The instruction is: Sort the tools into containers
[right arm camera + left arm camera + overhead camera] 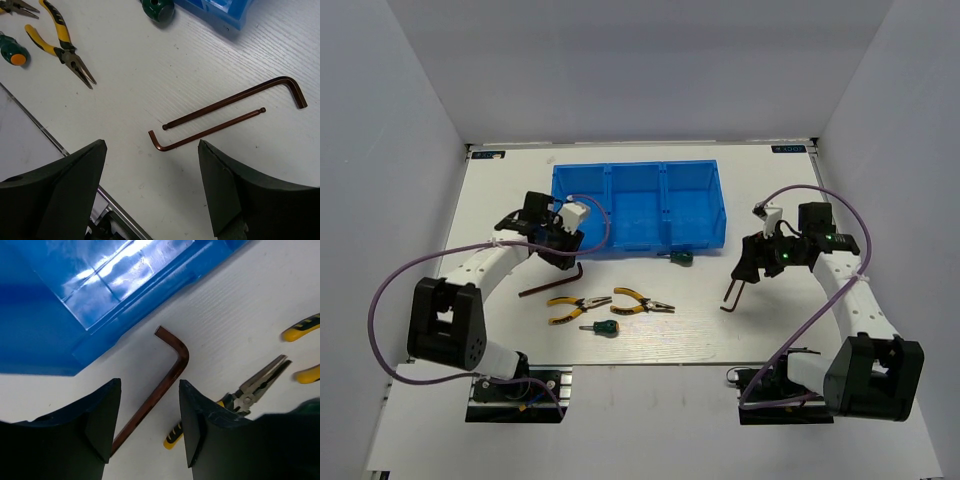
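The blue tray (640, 232) with three compartments stands at the back middle. My left gripper (565, 255) is open just in front of its left end, over a brown hex key (170, 371) whose shaft runs between the open fingers (102, 415) on the table. My right gripper (748, 268) is open and empty above two more hex keys, a thicker one (235, 99) and a thinner one (207, 131), lying side by side. Two yellow-handled pliers (578, 307) (642, 301) and a green screwdriver (603, 328) lie at the front middle. A second screwdriver (678, 258) lies against the tray's front.
The tray's compartments look empty in the top view. The table's front edge with a metal rail (75, 160) is close below my right gripper. White walls enclose the table on three sides.
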Controlling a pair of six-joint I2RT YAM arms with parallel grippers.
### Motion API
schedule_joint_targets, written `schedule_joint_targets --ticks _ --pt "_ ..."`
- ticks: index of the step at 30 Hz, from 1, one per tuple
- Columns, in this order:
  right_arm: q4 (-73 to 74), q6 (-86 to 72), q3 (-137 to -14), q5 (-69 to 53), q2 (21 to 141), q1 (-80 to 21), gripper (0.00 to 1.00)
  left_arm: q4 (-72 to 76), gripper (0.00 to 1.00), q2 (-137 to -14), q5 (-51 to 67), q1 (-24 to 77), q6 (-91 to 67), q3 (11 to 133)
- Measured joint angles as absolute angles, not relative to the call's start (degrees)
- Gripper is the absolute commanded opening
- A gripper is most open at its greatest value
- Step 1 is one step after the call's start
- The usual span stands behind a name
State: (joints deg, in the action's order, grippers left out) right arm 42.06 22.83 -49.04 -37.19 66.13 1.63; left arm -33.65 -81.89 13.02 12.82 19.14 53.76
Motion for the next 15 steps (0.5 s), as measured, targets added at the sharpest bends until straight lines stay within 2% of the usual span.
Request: schedule_joint_targets --ticks 11,15 --pt "42.1 23.8 -49.1 -37.6 68.8 3.3 0.81 -29.8 0.58 -82.9 10.6 17.4 25.8 45.9" --pt "42.1 23.8 -49.2 -37.7 69.8 3.7 0.81 -29.4 0.54 -83.1 9.6 18.3 26.8 44.5"
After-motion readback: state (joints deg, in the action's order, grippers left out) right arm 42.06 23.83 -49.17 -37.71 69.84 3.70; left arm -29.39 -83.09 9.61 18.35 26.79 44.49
